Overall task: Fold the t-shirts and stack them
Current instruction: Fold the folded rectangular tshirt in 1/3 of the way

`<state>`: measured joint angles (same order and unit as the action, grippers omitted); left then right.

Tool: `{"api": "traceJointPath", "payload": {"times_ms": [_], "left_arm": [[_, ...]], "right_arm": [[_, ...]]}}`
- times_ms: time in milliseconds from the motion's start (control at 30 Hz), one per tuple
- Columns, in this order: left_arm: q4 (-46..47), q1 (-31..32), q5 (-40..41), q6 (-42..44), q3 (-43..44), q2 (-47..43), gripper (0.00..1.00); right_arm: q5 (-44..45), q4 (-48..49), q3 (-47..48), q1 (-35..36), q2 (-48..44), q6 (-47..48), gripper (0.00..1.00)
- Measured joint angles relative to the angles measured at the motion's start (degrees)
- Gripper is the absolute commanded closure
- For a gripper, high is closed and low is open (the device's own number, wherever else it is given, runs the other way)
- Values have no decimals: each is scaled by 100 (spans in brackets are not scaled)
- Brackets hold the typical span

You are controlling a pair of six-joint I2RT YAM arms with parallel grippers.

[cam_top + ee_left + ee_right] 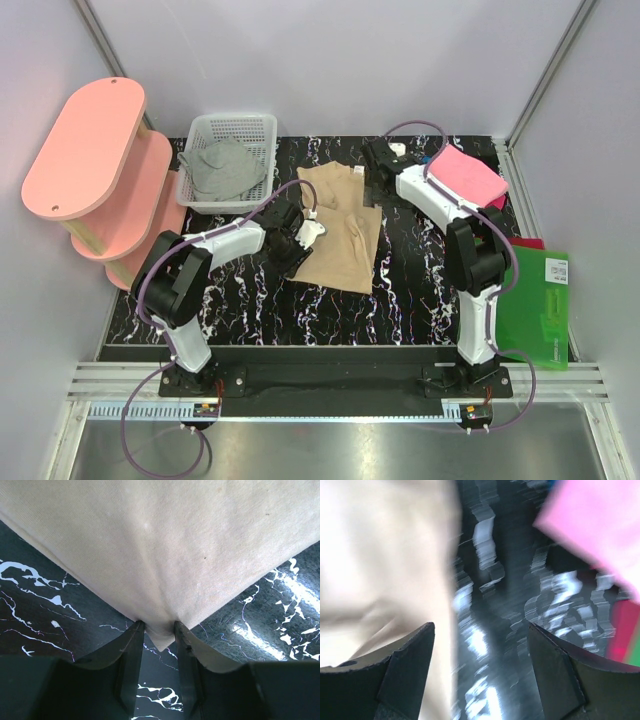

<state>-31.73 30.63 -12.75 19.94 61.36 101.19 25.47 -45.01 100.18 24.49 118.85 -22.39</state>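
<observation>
Black marbled table (420,290) carries the tan t-shirt (345,235) at centre, its corner pinched by the left gripper (159,629). Toward 1 o'clock lies the pink t-shirt (468,175), the right gripper (480,630) gaping empty beside it; the grey t-shirt (222,172) sits in the basket (262,125) at 11 o'clock.

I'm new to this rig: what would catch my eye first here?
The tan t-shirt lies mid-table, one corner pinched in the left tool. A bright pink t-shirt lies at far right, with the open right tool between the two. A grey t-shirt sits in the white basket, far left.
</observation>
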Motion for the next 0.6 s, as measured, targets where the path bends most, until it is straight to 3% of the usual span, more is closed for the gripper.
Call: {"api": "traceJointPath", "payload": {"times_ms": [300, 600], "left_arm": [[-2, 0, 2, -2, 2, 2, 63], [-17, 9, 15, -2, 15, 2, 63]], "right_arm": [[-1893, 269, -468, 1021, -713, -52, 12], [-2022, 378, -824, 984, -787, 81, 13]]}}
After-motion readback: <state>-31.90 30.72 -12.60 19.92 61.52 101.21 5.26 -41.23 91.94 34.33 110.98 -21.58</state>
